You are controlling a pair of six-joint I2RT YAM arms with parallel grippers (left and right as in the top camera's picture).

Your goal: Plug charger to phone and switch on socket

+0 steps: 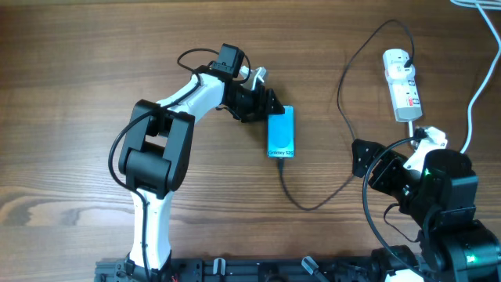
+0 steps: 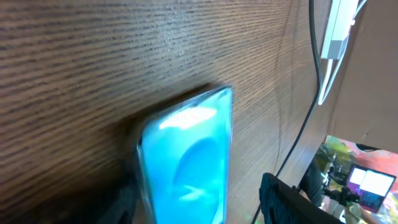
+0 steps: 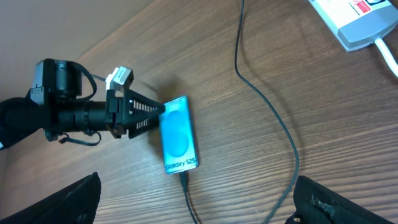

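The phone (image 1: 281, 132) lies flat mid-table with its cyan screen up and "Galaxy S25" at its near end. The charger, a thin black cable (image 1: 313, 205), has its plug in the phone's near end (image 3: 183, 179). It loops right and up to the white socket (image 1: 401, 82) at the far right. My left gripper (image 1: 262, 102) is open at the phone's far end, and the phone (image 2: 186, 168) fills the space between its fingers. My right gripper (image 1: 362, 160) is open and empty right of the phone, its fingers spread wide in the right wrist view (image 3: 199, 205).
A thicker white cord (image 1: 477, 86) runs from the socket along the table's right edge. The socket also shows in the right wrist view (image 3: 354, 15) and the left wrist view (image 2: 339, 25). The black cable's loop lies between phone and right arm.
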